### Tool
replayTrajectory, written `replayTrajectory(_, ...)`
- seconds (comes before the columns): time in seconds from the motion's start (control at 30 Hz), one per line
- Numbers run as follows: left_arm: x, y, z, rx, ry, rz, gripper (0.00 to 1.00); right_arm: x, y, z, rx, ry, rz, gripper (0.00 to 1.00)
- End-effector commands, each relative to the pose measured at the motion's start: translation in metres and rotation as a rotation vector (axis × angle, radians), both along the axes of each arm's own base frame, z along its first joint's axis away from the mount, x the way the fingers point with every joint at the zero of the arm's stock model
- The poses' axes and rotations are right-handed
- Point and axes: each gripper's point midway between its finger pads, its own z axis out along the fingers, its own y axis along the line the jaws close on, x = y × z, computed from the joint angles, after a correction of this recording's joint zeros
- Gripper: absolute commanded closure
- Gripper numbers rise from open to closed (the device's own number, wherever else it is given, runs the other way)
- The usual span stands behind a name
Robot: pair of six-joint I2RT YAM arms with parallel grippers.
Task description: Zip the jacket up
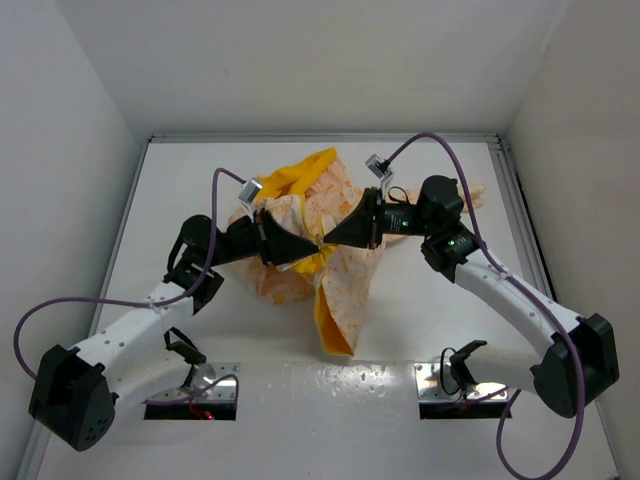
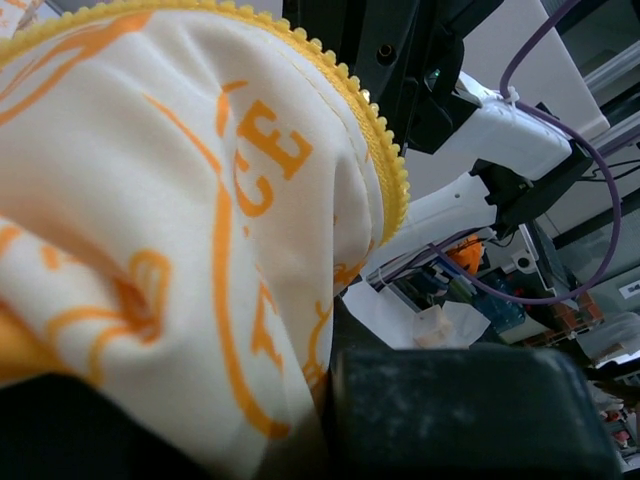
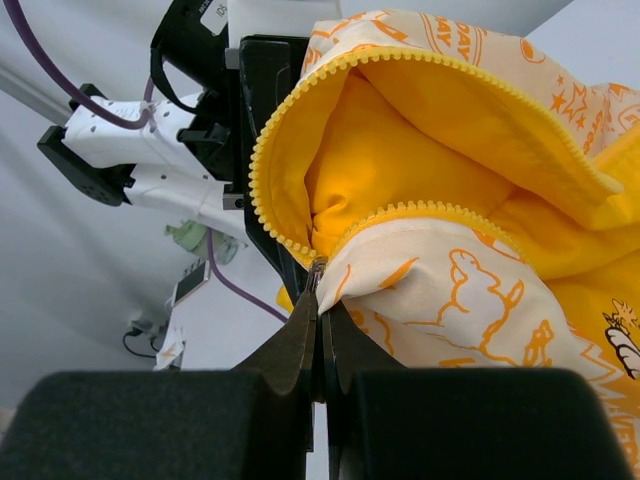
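The jacket (image 1: 345, 285), cream with orange print and yellow-orange lining, lies bunched at the table's middle and is lifted between both grippers. My left gripper (image 1: 303, 245) is closing on the jacket's cream fabric (image 2: 200, 250) just below the yellow zipper edging (image 2: 388, 160). My right gripper (image 1: 332, 238) faces it from the right. In the right wrist view its jaws (image 3: 320, 295) are closed on the small metal zipper pull (image 3: 317, 268), where the two yellow tooth rows (image 3: 420, 212) meet. Above that point the zipper gapes open and shows the yellow lining (image 3: 400, 150).
The white table (image 1: 200, 180) is boxed in by grey walls at the left, back and right. Purple cables (image 1: 90, 302) loop beside each arm. Two cut-outs (image 1: 195, 395) lie at the near edge by the arm bases. One sleeve end (image 1: 478, 190) pokes out behind the right arm.
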Motion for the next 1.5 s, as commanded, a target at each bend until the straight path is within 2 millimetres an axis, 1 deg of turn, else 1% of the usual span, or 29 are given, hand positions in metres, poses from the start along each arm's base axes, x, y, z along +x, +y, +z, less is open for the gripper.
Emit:
replayTrajectory(0.0,-0.004,-0.004,0.025,-0.049,-0.071,-0.017,0.8,-0.005,0.0,0.017,0.047,-0.083,-0.006,1.0)
replayTrajectory(0.03,-0.004,-0.004,0.032,-0.061,-0.092,-0.017,0.8,-0.004,0.0,0.016,0.046,-0.081,-0.006,1.0)
replayTrajectory(0.07,-0.005,-0.004,0.032,-0.064,-0.081,-0.019,0.82,-0.004,0.0,0.015,0.044,-0.079,-0.007,1.0)
replayTrajectory(0.1,-0.003,-0.005,0.031,-0.065,-0.083,-0.019,0.91,-0.004,0.0,0.016,0.046,-0.082,-0.006,1.0)
replayTrajectory(0.17,-0.005,-0.005,0.031,-0.062,-0.085,-0.031,1.0,-0.004,0.001,0.016,0.046,-0.084,-0.006,1.0)
replayTrajectory(0.23,-0.007,-0.005,0.03,-0.059,-0.086,-0.041,1.0,-0.002,0.001,0.019,0.05,-0.087,-0.012,1.0)
replayTrajectory(0.3,-0.005,-0.006,0.025,-0.041,-0.081,-0.037,1.0,-0.001,0.002,0.023,0.056,-0.093,-0.015,1.0)
replayTrajectory(0.37,-0.009,-0.008,0.019,-0.026,-0.087,-0.053,1.0,0.003,0.003,0.024,0.058,-0.093,-0.021,1.0)
replayTrajectory(0.5,-0.018,-0.011,0.014,-0.014,-0.128,-0.088,1.0,0.006,0.005,0.025,0.059,-0.089,-0.027,1.0)
replayTrajectory(0.6,-0.026,-0.015,0.012,0.001,-0.134,-0.128,1.0,0.009,0.007,0.022,0.057,-0.076,-0.034,1.0)
replayTrajectory(0.7,-0.03,-0.016,0.006,0.012,-0.12,-0.148,1.0,0.011,0.009,0.025,0.063,-0.079,-0.039,1.0)
replayTrajectory(0.77,-0.032,-0.016,0.009,-0.006,-0.134,-0.149,1.0,0.014,0.011,0.026,0.064,-0.077,-0.046,1.0)
replayTrajectory(0.93,-0.041,-0.017,0.006,-0.009,-0.131,-0.18,1.0,0.02,0.011,0.027,0.064,-0.081,-0.066,1.0)
replayTrajectory(0.97,-0.044,-0.019,0.006,-0.01,-0.131,-0.189,1.0,0.018,0.011,0.028,0.066,-0.085,-0.062,1.0)
replayTrajectory(1.13,-0.042,-0.019,0.001,-0.001,-0.122,-0.179,1.0,0.018,0.011,0.027,0.063,-0.079,-0.062,1.0)
replayTrajectory(1.17,-0.042,-0.018,0.004,-0.007,-0.129,-0.17,1.0,0.016,0.01,0.025,0.059,-0.085,-0.055,0.97)
replayTrajectory(1.23,-0.04,-0.018,-0.001,0.001,-0.121,-0.16,1.0,0.011,0.008,0.02,0.04,-0.095,-0.05,0.86)
replayTrajectory(1.27,-0.04,-0.018,-0.001,0.001,-0.121,-0.16,1.0,0.007,0.004,0.022,0.039,-0.107,-0.05,0.73)
replayTrajectory(1.3,-0.04,-0.018,-0.001,0.001,-0.121,-0.16,1.0,0.01,0.0,0.015,0.015,-0.092,-0.063,0.65)
replayTrajectory(1.33,-0.041,-0.017,0.001,-0.002,-0.138,-0.158,1.0,0.012,-0.003,0.015,0.005,-0.109,-0.074,0.6)
replayTrajectory(1.37,-0.04,-0.017,0.001,-0.003,-0.137,-0.149,1.0,0.012,-0.007,0.009,-0.025,-0.068,-0.079,0.57)
replayTrajectory(1.4,-0.04,-0.017,-0.003,0.002,-0.127,-0.149,1.0,0.013,-0.016,0.013,-0.024,-0.077,-0.102,0.54)
replayTrajectory(1.43,-0.038,-0.017,-0.003,0.001,-0.126,-0.14,1.0,0.02,-0.024,0.016,-0.033,-0.101,-0.132,0.54)
replayTrajectory(1.47,-0.038,-0.017,-0.003,0.001,-0.126,-0.14,1.0,0.017,-0.031,0.013,-0.054,-0.073,-0.14,0.54)
